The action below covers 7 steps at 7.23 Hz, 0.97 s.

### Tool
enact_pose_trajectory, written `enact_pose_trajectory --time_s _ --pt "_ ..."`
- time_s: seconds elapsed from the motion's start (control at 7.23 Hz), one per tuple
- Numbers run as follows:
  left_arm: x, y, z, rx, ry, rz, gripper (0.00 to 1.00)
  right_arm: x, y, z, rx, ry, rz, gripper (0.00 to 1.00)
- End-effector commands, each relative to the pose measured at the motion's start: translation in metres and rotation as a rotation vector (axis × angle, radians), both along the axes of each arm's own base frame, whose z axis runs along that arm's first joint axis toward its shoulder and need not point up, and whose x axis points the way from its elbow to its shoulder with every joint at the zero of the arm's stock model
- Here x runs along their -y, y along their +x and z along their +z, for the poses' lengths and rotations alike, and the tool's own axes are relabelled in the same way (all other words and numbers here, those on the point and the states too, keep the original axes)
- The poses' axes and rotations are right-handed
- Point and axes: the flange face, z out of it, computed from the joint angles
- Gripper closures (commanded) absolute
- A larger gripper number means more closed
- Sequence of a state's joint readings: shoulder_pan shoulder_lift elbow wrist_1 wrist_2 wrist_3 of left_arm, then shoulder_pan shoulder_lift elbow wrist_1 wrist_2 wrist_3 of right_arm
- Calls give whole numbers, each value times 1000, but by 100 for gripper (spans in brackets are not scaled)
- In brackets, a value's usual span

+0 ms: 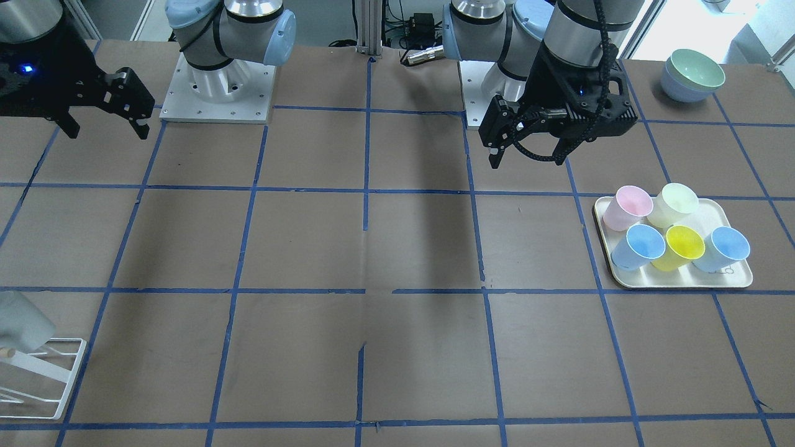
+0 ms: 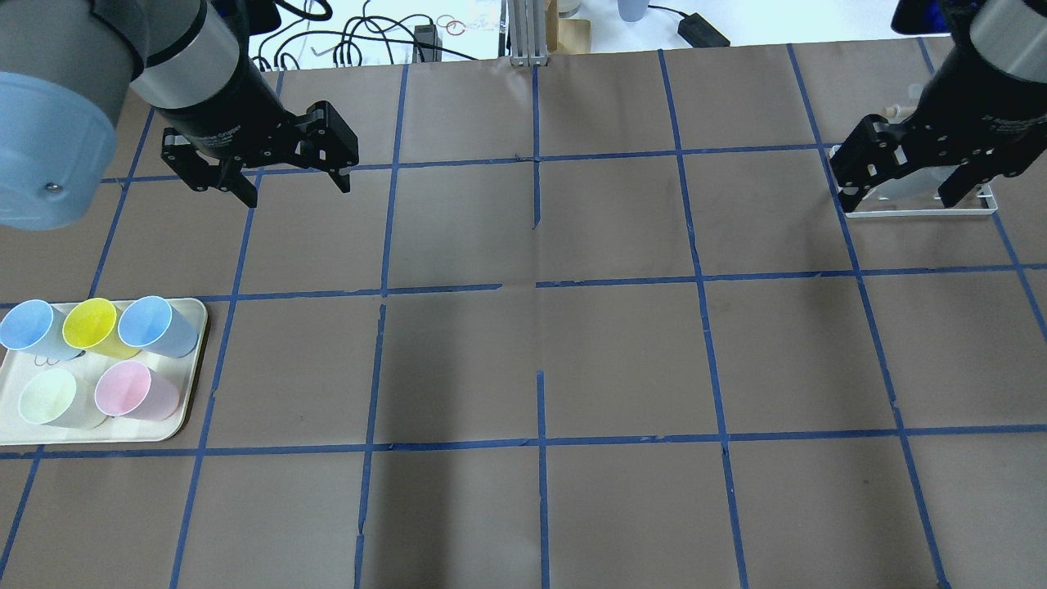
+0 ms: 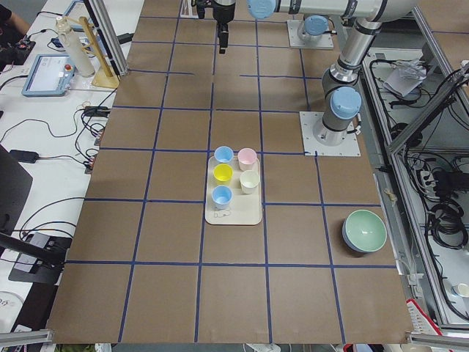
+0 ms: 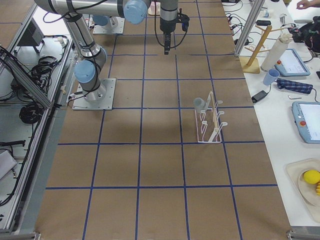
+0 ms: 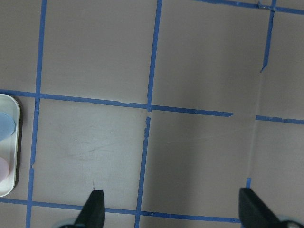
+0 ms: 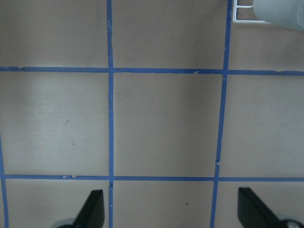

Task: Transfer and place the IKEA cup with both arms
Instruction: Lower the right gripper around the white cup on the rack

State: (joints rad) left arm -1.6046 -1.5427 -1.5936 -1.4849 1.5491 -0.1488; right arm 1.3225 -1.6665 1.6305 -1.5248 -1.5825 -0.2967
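Note:
The pale grey IKEA cup [image 1: 18, 323] lies tilted on a white wire rack [image 1: 56, 372] at the table's end on my right side. It also shows in the exterior right view [image 4: 199, 103] and at the top corner of the right wrist view [image 6: 280, 12]. My right gripper [image 2: 898, 199] is open and empty. It hangs above the table just in front of the rack and largely hides the cup in the overhead view. My left gripper [image 2: 294, 184] is open and empty, high above bare table, well apart from the cup.
A cream tray [image 2: 188, 409] on my left side holds two blue cups, a yellow, a pink and a pale-green cup [image 1: 671, 205]. Stacked green and blue bowls [image 1: 692, 74] stand near the left arm's base. Blue tape lines grid the brown table.

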Motion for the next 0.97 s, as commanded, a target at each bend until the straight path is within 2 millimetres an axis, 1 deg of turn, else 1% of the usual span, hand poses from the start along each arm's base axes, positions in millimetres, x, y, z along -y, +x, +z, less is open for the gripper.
enact_pose_trajectory --time_s 0.0,0.28,0.42,0.55,0.69,0.83 --pt "-1 -1 -2 -7 4 -1 0 16 -61 -8 -13 -37 130 0" --pt "-3 -1 -1 0 4 -3 0 32 -96 -23 -19 -55 212 0" --pt "-2 -2 0 -1 1 -3 0 46 -119 -39 -24 -66 264 0" --pt "-3 -2 0 -1 1 -3 0 59 -135 -52 -37 -83 276 0" --pt "-3 -1 2 0 -2 -1 0 75 -146 -67 -54 -106 329 0" --pt "-2 -1 3 0 -7 -1 0 86 -157 -85 -55 -104 343 0"
